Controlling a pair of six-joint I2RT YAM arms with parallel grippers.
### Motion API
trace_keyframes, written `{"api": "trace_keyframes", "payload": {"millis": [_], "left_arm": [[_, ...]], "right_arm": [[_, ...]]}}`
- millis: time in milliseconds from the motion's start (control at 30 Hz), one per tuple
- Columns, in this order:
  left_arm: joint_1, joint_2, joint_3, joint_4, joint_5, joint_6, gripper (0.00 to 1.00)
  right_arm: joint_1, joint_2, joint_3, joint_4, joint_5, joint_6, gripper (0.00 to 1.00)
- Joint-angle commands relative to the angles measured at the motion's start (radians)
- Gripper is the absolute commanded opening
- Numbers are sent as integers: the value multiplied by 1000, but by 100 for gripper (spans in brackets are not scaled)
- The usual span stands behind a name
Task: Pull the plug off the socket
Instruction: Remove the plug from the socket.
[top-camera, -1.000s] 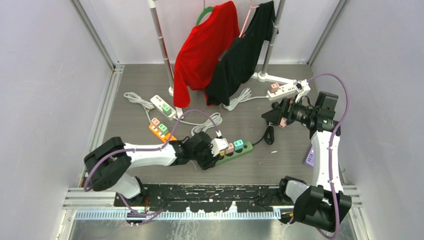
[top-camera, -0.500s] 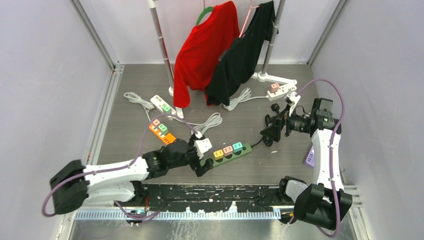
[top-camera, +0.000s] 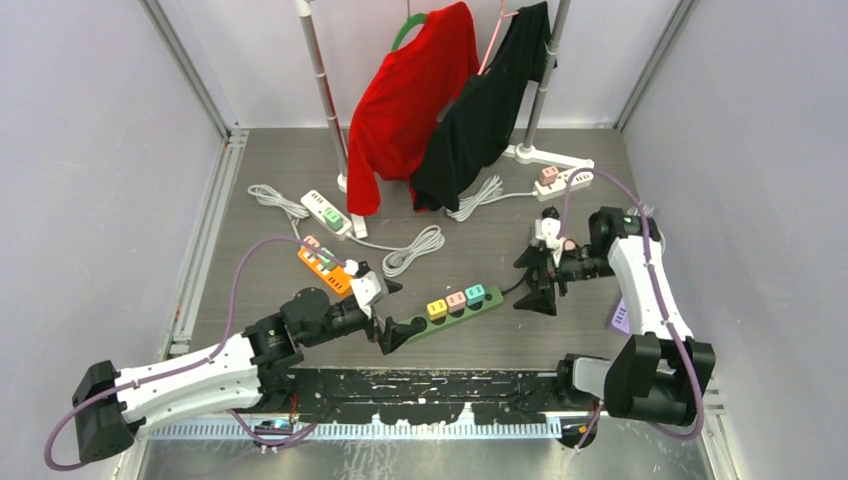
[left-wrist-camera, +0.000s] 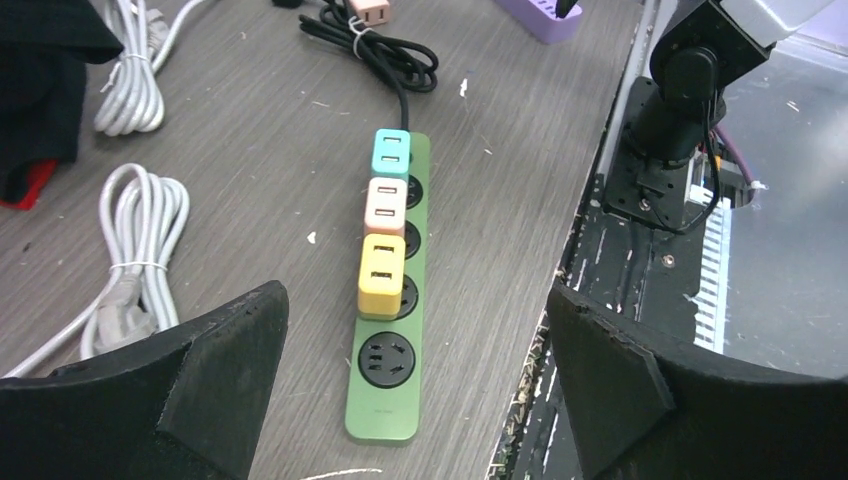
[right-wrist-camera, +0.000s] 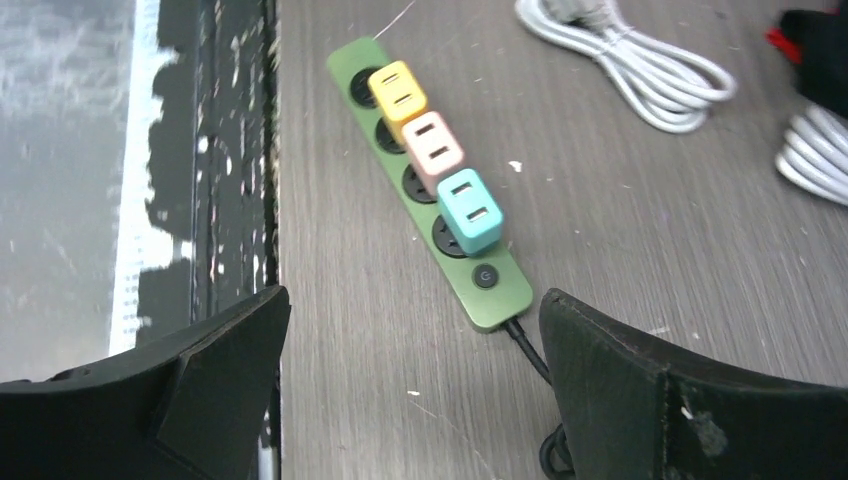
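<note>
Since the earlier frame the left hand (top-camera: 392, 312) has been drawn back from the green power strip (top-camera: 420, 326) and spread wide, while the right hand (top-camera: 530, 280), also wide and empty, has been swung nearer its cord end. From above, a yellow plug (top-camera: 437, 307), pink plug (top-camera: 456, 299) and teal plug (top-camera: 476, 292) are seen seated in the strip on the worktop (top-camera: 270, 160), just beyond the left hand. From the left wrist, an empty socket (left-wrist-camera: 385, 358) is shown at the near end, between the spread fingers (left-wrist-camera: 200, 390). From the right wrist, the plugs lie ahead, close together. One pull may be judged done, though no freed plug can be identified; three remain seated.
</note>
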Motion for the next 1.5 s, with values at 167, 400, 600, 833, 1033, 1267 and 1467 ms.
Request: {"api": "trace_keyframes", "payload": {"millis": [167, 400, 600, 833, 1033, 1267, 1467], "left_arm": [[0, 180, 105, 111, 103, 75, 99], [0, 344, 130, 222, 37, 86, 100], [10, 480, 142, 342, 57, 75, 100], [21, 640, 166, 370, 59, 183, 99], [66, 730, 190, 432, 116, 227, 84], [101, 815, 253, 443, 226, 217, 70], [103, 869, 280, 438, 271, 211, 62]], "right_arm": [[327, 12, 31, 306, 305, 139, 96], [419, 61, -49, 529, 312, 271, 86], [455, 70, -85, 610, 330, 310, 86], [530, 123, -99, 698, 350, 373, 82], [576, 160, -110, 713, 380, 367, 76], [586, 174, -116, 698, 387, 331, 65], [593, 181, -122, 687, 401, 308, 58]]}}
